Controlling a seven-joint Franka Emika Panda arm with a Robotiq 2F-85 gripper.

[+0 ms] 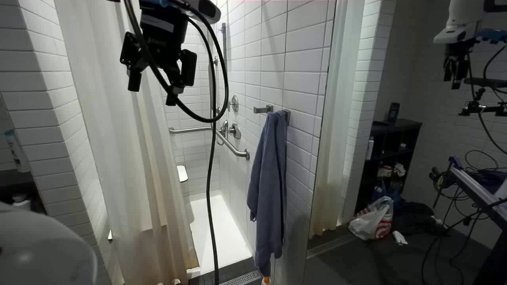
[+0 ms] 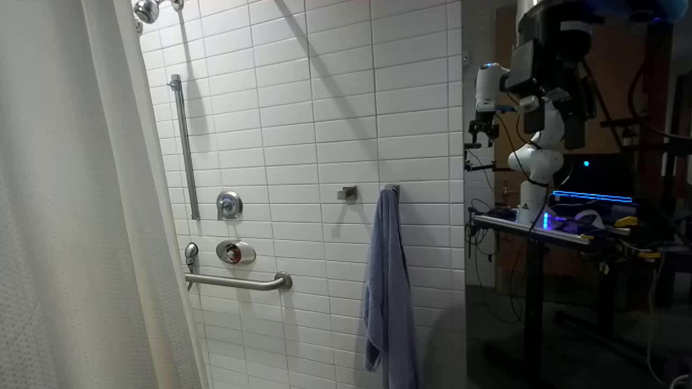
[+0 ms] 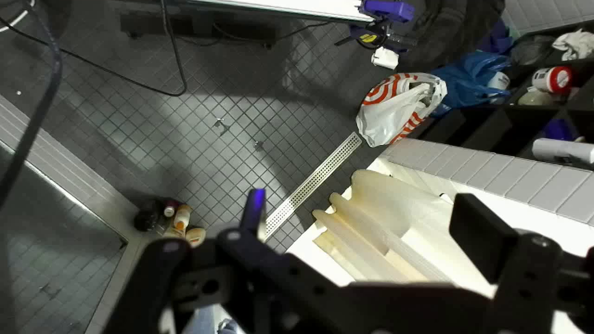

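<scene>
My gripper (image 1: 153,90) hangs near the top in an exterior view, its two black fingers spread apart with nothing between them. It appears in front of the pale shower curtain (image 1: 130,166) there; whether it touches the cloth cannot be told. From another side, the gripper (image 2: 554,125) is dark at the upper right, the curtain (image 2: 81,205) far left. In the wrist view the gripper (image 3: 361,208) is open, with the curtain's lower folds (image 3: 390,204) seen beyond and between the fingers. A blue-grey towel (image 1: 266,190) hangs from a wall hook in both exterior views, apart from the gripper.
A metal hook (image 2: 348,193) and grab bar (image 2: 238,281) project from the tiled wall. A black cable (image 1: 211,178) loops down by the gripper. A white basin (image 1: 43,249) stands lower left. On the floor are a plastic bag (image 3: 394,109), bottles (image 3: 182,217) and a drain grate (image 3: 315,180).
</scene>
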